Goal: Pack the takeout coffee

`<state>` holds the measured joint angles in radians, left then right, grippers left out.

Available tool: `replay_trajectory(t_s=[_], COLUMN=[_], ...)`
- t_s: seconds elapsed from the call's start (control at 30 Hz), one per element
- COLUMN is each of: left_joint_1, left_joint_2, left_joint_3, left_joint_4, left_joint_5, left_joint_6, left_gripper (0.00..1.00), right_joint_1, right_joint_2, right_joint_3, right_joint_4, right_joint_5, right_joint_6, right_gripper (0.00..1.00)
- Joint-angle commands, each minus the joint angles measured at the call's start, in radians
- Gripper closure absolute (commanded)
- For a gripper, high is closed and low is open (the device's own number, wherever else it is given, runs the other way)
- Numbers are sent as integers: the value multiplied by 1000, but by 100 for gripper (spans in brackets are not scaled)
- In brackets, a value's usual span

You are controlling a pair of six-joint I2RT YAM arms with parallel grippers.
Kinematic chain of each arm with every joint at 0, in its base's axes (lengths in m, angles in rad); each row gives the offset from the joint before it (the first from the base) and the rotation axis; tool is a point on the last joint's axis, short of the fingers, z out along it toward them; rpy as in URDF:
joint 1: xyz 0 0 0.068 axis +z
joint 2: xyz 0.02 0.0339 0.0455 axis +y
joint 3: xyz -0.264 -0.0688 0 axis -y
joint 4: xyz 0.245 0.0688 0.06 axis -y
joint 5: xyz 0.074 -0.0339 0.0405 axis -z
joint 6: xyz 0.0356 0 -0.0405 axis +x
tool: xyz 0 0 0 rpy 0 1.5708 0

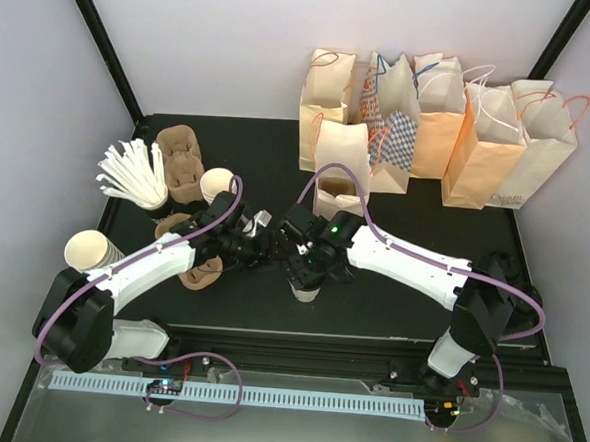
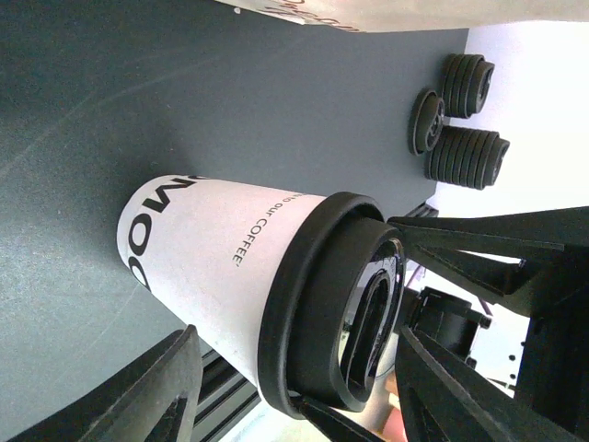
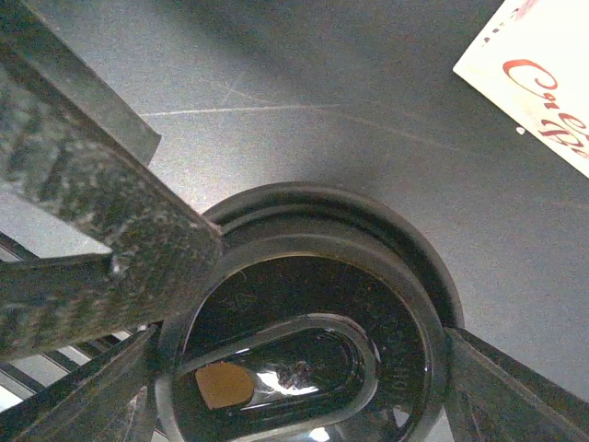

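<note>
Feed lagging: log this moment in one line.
takeout coffee upright on table | right gripper astride lid, grip unclear | left gripper open near it

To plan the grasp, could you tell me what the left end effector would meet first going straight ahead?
Most likely the takeout coffee: its white side stands ahead of the left end effector, between the open fingers, though depth is unclear.

The small white paper cup [image 2: 202,258] looks matt and smooth; its round black plastic lid [image 2: 313,304] is glossy in its recess. The dark tabletop [image 3: 322,83] is matt and finely scratched. The right gripper [image 3: 331,313] has black fingers [image 3: 101,221], rough and grainy, perhaps printed plastic.
</note>
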<state>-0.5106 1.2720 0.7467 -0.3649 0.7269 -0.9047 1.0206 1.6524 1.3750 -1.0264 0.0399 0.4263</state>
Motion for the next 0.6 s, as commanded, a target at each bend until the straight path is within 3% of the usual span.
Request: replay_trajectory(t_s=[0.0,0.57], left_joint_1=[6,6], left_joint_2=[3,3], left_joint_3=[-10,-39], left_joint_4=[44,98], left_joint_5=[41,74], left_joint_6=[-28,-68], left_gripper=[40,40], right_joint_1=[5,7], right_joint_2=[-3,13], right_joint_3=[-37,-116], right_joint_4=[24,51], right_joint_5=[-7,-10], right_joint_6=[-6,6], right_gripper=[17,17])
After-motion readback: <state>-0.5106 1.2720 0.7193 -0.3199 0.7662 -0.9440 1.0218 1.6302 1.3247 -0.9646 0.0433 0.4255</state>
